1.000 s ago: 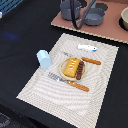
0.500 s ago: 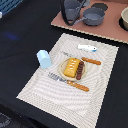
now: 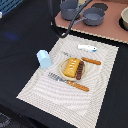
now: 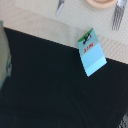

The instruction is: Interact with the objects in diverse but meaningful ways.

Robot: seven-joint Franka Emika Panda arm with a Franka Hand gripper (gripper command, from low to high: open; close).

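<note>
A ridged orange-yellow block (image 3: 71, 66) lies on a small plate (image 3: 64, 73) in the middle of the striped placemat (image 3: 45, 87). Beside the block, on the same plate, rests a thin dark-brown stick (image 3: 80, 70). A light blue milk carton (image 3: 44, 59) stands at the mat's edge on the exterior view's left. In the wrist view the carton (image 4: 92, 55) lies below the camera, half on the mat and half on the dark cloth. A small white and blue piece (image 3: 87, 48) sits on the mat's far side. My gripper shows only at the wrist view's left edge.
An orange-handled fork (image 3: 70, 81) and knife (image 3: 91, 61) flank the plate. Two grey pots (image 3: 93, 17) stand on a salmon tray (image 3: 100, 31) at the back. A dark cable (image 3: 75, 20) hangs down in front of them. Black cloth (image 3: 20, 35) surrounds the mat.
</note>
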